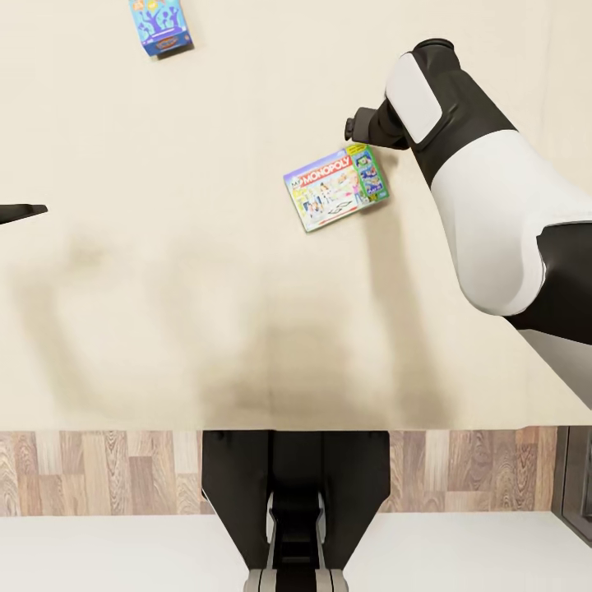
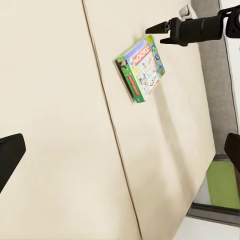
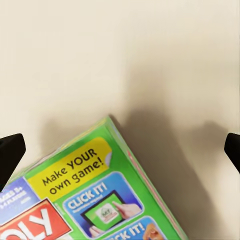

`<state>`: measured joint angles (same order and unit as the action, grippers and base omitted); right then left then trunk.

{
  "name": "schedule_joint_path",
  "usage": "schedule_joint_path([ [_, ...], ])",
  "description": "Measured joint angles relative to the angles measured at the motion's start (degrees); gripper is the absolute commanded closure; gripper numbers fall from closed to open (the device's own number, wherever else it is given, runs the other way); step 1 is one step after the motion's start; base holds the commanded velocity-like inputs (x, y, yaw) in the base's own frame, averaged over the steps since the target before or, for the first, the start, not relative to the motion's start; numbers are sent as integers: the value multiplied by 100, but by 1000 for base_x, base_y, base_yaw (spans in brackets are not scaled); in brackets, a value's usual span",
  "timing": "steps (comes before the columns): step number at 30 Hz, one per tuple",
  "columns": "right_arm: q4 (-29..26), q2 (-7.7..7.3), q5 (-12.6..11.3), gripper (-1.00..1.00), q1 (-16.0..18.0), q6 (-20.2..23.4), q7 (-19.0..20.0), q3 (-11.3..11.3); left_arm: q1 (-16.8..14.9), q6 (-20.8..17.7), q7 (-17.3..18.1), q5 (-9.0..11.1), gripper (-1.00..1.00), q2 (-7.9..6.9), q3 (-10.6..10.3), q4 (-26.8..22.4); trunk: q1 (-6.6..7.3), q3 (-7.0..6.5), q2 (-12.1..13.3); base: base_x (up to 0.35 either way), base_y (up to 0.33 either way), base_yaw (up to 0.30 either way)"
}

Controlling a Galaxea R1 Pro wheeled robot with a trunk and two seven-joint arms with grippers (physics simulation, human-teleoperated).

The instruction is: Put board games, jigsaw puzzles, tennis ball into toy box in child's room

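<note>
White Monopoly board game box with green edges (image 1: 336,188) lies flat on cream bed mattress (image 1: 164,288). Right end effector (image 2: 159,31) hovers over its far corner, fingers spread, empty. Small teal-blue game box (image 1: 160,25) well apart. Left end effector state: cannot tell

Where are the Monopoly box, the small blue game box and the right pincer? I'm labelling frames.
Monopoly box (image 1: 335,189): head view, middle of printed lid.
Small blue game box (image 1: 161,26): head view, middle of its top face.
Right pincer (image 2: 156,29): left wrist view, dark fingertips.

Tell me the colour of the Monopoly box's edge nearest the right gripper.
Bright green, on the Monopoly box; the right wrist view shows it best.
</note>
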<state>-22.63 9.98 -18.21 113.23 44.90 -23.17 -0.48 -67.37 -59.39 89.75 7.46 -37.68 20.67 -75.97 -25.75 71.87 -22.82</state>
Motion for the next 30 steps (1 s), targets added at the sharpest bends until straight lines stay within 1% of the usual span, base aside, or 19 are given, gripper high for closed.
schedule_joint_path([
  [14,1,0,0,-100,-3,0,0,0,1,0,0,-3,-100,3,0,-5,0,116,0,0,0,0],
  [30,1,0,0,-100,-10,0,0,0,-2,0,0,-3,-100,0,0,-5,0,129,-1,0,0,0],
])
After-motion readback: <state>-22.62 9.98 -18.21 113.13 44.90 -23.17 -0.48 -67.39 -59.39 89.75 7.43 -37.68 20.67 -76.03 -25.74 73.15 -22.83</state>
